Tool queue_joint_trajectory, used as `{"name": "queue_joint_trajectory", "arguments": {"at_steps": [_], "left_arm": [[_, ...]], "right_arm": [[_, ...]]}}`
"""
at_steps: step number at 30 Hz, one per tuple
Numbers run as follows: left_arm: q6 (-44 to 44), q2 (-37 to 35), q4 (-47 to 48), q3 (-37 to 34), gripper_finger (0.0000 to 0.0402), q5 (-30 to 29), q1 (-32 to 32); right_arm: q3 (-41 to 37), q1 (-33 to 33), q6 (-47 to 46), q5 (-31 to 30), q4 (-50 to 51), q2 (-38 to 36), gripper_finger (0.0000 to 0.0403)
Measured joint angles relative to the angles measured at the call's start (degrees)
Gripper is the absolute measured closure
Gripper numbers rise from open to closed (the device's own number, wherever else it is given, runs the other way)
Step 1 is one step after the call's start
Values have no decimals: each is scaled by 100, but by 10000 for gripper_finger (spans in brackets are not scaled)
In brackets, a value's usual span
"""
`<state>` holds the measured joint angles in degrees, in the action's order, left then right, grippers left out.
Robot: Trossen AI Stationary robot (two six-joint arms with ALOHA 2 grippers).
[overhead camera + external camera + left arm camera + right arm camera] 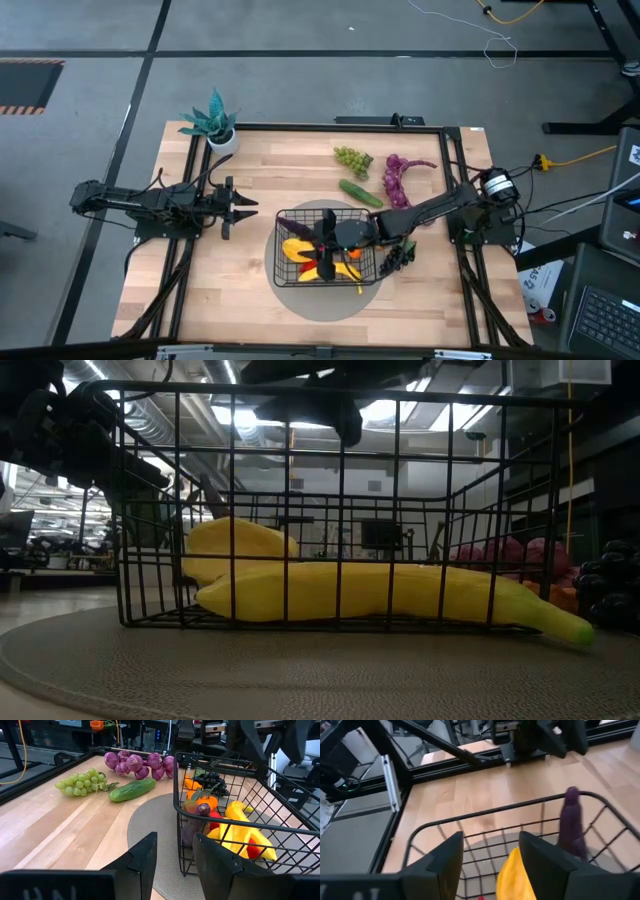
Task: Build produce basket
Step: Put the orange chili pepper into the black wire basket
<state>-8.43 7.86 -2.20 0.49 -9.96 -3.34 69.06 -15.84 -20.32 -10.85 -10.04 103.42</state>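
Two dark jointed arms — black cables trailing (flat, angular black fingers [142, 862]).

The worktop [250, 190] is pale wood with a smooth, matt grain. The basket [186, 810] is thin black wire, faintly shiny. The banana [380, 592] looks like smooth plastic; the cucumber [132, 789] is glossier. The round mat [300, 670] has a fine, pebbled texture.
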Motion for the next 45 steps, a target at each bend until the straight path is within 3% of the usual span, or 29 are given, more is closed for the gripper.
{"name": "queue_joint_trajectory", "arguments": {"at_steps": [7, 12, 24, 28, 37, 45], "left_arm": [[1, -2, 0, 0, 280, 0, 0], [-2, -2, -2, 0, 280, -2, 0], [0, -1, 0, 0, 280, 0, 0], [1, -2, 0, 0, 280, 0, -1], [0, -1, 0, 0, 280, -1, -1], [1, 0, 0, 0, 280, 0, 0]], "right_arm": [[2, 341, 164, -1, 395, -458, 199], [7, 640, 607, -12, 1551, -1322, 199], [9, 1023, 268, -96, 4698, -2898, 199], [7, 1033, -421, -345, 5762, -3031, 199], [7, 789, -2001, -57, 8258, -3056, 199], [7, -20, -2312, -48, 9296, -3058, 199]]}}
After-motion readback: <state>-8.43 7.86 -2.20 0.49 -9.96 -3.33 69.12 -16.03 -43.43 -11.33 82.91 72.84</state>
